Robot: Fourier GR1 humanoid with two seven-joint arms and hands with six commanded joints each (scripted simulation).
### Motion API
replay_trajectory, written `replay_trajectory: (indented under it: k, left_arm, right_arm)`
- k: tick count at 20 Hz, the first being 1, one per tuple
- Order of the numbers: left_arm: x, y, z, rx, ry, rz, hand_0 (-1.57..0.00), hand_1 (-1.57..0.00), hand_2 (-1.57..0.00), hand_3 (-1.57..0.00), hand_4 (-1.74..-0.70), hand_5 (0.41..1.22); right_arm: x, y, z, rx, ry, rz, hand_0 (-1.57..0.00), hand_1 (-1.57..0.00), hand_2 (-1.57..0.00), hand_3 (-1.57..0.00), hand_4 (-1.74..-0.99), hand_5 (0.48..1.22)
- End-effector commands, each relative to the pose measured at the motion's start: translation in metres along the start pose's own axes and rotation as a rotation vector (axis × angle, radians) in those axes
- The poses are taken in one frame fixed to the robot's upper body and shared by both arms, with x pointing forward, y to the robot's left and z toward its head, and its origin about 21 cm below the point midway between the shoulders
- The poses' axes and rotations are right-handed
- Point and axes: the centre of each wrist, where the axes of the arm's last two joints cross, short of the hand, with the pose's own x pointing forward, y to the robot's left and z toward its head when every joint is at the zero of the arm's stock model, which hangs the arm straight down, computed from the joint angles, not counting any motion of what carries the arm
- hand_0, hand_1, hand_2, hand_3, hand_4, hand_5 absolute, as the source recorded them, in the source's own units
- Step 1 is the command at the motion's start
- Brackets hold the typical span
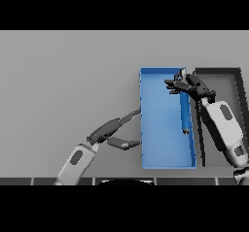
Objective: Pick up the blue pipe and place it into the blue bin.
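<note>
A blue bin [146, 129] stands right of the table's middle. The blue pipe [185, 112] is held up lengthwise over the bin's right side, its far end in my right hand [187, 84]. That hand reaches in from the right over the bin's far right corner, fingers closed round the pipe's end. My left hand [112, 129] hangs left of the bin with straight fingers; one fingertip reaches the bin's left wall.
A dark grey bin [233, 75] stands directly right of the blue bin, partly covered by my right forearm [223, 124]. Grey table surface spreads to the left and far side.
</note>
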Motion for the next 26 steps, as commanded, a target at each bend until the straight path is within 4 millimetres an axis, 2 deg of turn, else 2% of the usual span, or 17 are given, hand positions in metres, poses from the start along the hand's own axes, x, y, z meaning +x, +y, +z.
replay_trajectory:
  k: [1, 2, 4, 6, 9, 11, 15, 16, 17, 18, 22, 24, 26]
  left_arm:
    - [0.000, 0.001, 0.000, 0.003, 0.002, -0.001, 0.00, 0.00, 0.00, 0.00, -0.89, 0.486]
    - [0.000, 0.001, -0.002, 0.000, 0.002, -0.002, 0.00, 0.00, 0.00, 0.00, -0.88, 0.490]
    - [-0.002, 0.005, 0.001, 0.007, 0.000, -0.007, 0.00, 0.00, 0.00, 0.00, -0.88, 0.495]
    - [-0.001, 0.002, -0.001, -0.004, -0.005, 0.007, 0.00, 0.00, 0.00, 0.00, -0.88, 0.497]
    - [-0.004, 0.002, 0.001, 0.006, 0.002, -0.001, 0.00, 0.00, 0.00, 0.00, -0.88, 0.493]
    - [-0.002, 0.001, -0.004, 0.012, 0.001, -0.002, 0.00, 0.00, 0.00, 0.00, -0.88, 0.490]
    - [-0.002, 0.002, 0.001, 0.010, -0.008, 0.008, 0.00, 0.00, 0.00, 0.00, -0.88, 0.480]
    - [-0.002, 0.001, 0.000, 0.010, -0.002, 0.005, 0.00, 0.00, 0.00, 0.00, -0.88, 0.478]
    - [-0.002, -0.001, 0.001, 0.009, 0.001, 0.002, 0.00, 0.00, 0.00, 0.00, -0.88, 0.476]
    - [-0.002, 0.005, 0.001, 0.014, 0.006, -0.005, 0.00, 0.00, 0.00, 0.00, -0.88, 0.474]
    - [-0.004, 0.001, 0.003, 0.006, 0.001, -0.002, 0.00, 0.00, 0.00, 0.00, -0.88, 0.476]
    - [-0.001, -0.001, 0.002, 0.006, 0.003, -0.001, 0.00, 0.00, 0.00, 0.00, -0.89, 0.478]
    - [0.000, -0.006, 0.000, 0.004, 0.006, 0.005, 0.00, 0.00, 0.00, 0.00, -0.89, 0.480]
  right_arm:
    - [-0.008, 0.000, -0.004, -0.013, 0.051, -0.003, -1.57, -1.51, -1.45, -0.96, -1.573, 1.188]
    - [-0.012, 0.001, -0.009, -0.026, 0.100, -0.021, -1.26, -1.21, -1.16, -0.77, -1.515, 1.176]
    - [-0.021, -0.001, -0.016, -0.030, 0.190, -0.071, -0.80, -0.77, -0.74, -0.49, -1.385, 1.114]
    - [-0.018, 0.002, -0.012, 0.039, 0.221, -0.036, -0.51, -0.50, -0.48, -0.31, -1.296, 1.152]
    - [-0.018, 0.006, -0.011, 0.060, 0.241, 0.119, -0.26, -0.25, -0.24, -0.16, -1.202, 1.013]
    - [-0.021, 0.009, -0.015, 0.057, 0.234, 0.197, -0.17, -0.16, -0.16, -0.10, -1.160, 0.945]
    - [-0.020, 0.010, -0.013, 0.048, 0.234, 0.276, -0.07, -0.07, -0.06, -0.04, -1.131, 0.829]
    - [-0.022, 0.014, -0.014, 0.048, 0.228, 0.279, -0.19, -0.09, -0.05, -0.03, -1.131, 0.809]
    - [-0.021, 0.012, -0.015, 0.044, 0.226, 0.276, -0.38, -0.18, -0.08, -0.03, -1.144, 0.792]
    - [-0.020, 0.012, -0.014, 0.042, 0.222, 0.276, -0.30, -0.15, -0.07, -0.02, -1.152, 0.778]
    - [-0.025, 0.008, -0.017, 0.074, 0.212, 0.244, -0.12, -0.06, -0.03, -0.01, -1.154, 0.809]
    - [-0.022, 0.007, -0.014, 0.078, 0.194, 0.250, -0.21, -0.10, -0.02, 0.00, -1.152, 0.804]
    - [-0.025, 0.009, -0.015, 0.077, 0.206, 0.244, -0.21, -0.10, -0.02, 0.00, -1.152, 0.795]
